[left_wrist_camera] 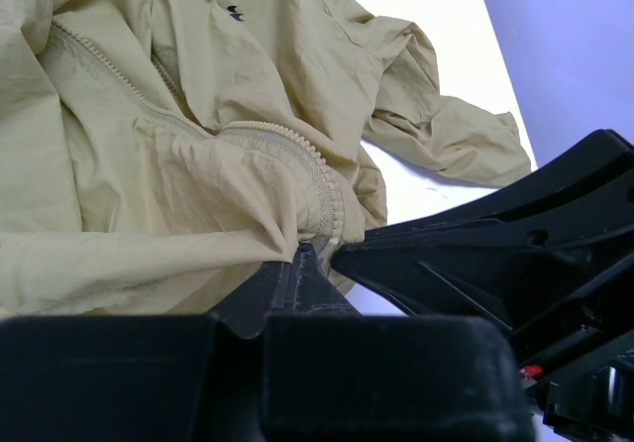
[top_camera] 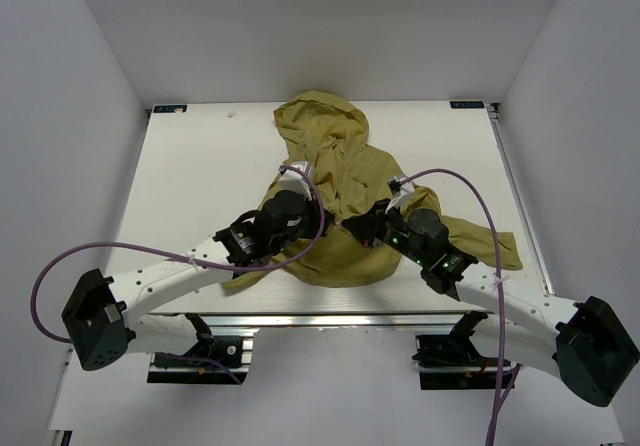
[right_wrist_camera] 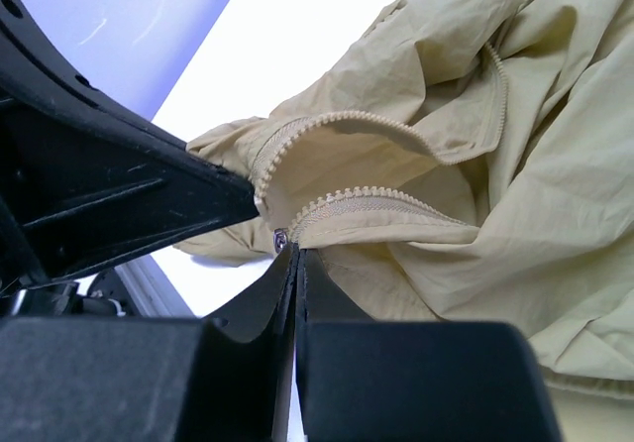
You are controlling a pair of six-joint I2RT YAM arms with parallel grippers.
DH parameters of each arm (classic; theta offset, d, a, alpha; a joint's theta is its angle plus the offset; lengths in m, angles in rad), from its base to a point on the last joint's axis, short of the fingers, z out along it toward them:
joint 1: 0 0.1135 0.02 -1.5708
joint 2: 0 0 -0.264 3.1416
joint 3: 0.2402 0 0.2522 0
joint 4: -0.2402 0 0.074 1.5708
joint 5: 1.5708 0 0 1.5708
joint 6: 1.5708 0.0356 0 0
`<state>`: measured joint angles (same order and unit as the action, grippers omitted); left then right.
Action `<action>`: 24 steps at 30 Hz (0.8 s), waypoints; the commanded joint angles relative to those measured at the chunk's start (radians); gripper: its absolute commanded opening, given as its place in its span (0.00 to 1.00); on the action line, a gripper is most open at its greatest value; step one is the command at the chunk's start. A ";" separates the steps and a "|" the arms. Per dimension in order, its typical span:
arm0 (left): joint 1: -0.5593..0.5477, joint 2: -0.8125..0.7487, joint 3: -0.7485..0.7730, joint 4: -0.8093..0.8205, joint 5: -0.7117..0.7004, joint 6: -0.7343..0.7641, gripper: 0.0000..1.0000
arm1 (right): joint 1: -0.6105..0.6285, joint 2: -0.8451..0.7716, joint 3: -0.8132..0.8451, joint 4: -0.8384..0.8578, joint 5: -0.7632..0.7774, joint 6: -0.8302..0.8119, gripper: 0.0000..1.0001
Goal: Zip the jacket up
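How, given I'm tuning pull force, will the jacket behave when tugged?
Likely floppy: the jacket lies creased and bunches where the left pincer pinches it. Probably light, so it may drag across the table: thin fabric curls around the zipper teeth.

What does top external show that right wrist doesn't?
Only top external: the whole jacket spread on the table, its hood at the far end, plus the left arm and right arm.
Only right wrist: the zipper teeth up close, with the two rows apart, and the right claw shut on fabric where the rows converge.
Both: the jacket, with the left claw and right claw meeting at its lower front.
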<state>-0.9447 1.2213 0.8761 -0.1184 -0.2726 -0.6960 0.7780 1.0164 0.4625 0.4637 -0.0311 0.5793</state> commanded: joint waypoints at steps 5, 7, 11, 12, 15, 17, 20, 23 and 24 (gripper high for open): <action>-0.003 -0.005 -0.005 0.011 0.016 0.009 0.00 | -0.003 0.007 0.057 0.069 0.022 -0.036 0.00; -0.003 -0.005 -0.006 0.011 0.012 0.010 0.00 | -0.005 0.004 0.057 0.066 0.019 -0.038 0.00; -0.003 -0.003 -0.003 0.006 0.006 0.010 0.00 | -0.005 -0.001 0.059 0.058 0.007 -0.041 0.00; -0.003 -0.003 0.000 0.005 0.004 0.009 0.00 | -0.006 -0.002 0.061 0.053 0.005 -0.042 0.00; -0.003 -0.002 0.004 0.005 0.013 0.010 0.00 | -0.005 -0.007 0.062 0.035 0.007 -0.045 0.00; -0.003 -0.005 0.004 0.006 0.021 0.010 0.00 | -0.005 -0.012 0.061 0.021 0.010 -0.047 0.00; -0.003 -0.008 0.004 0.008 0.016 0.010 0.00 | -0.005 -0.022 0.057 0.006 0.010 -0.047 0.00; -0.003 -0.008 0.007 0.006 0.016 0.010 0.00 | -0.005 -0.035 0.054 -0.007 0.007 -0.049 0.00; -0.003 -0.006 0.008 0.006 0.018 0.010 0.00 | -0.006 -0.036 0.054 -0.007 0.004 -0.050 0.00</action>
<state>-0.9447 1.2228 0.8757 -0.1192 -0.2649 -0.6956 0.7780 1.0073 0.4770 0.4442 -0.0288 0.5453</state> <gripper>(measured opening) 0.010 0.013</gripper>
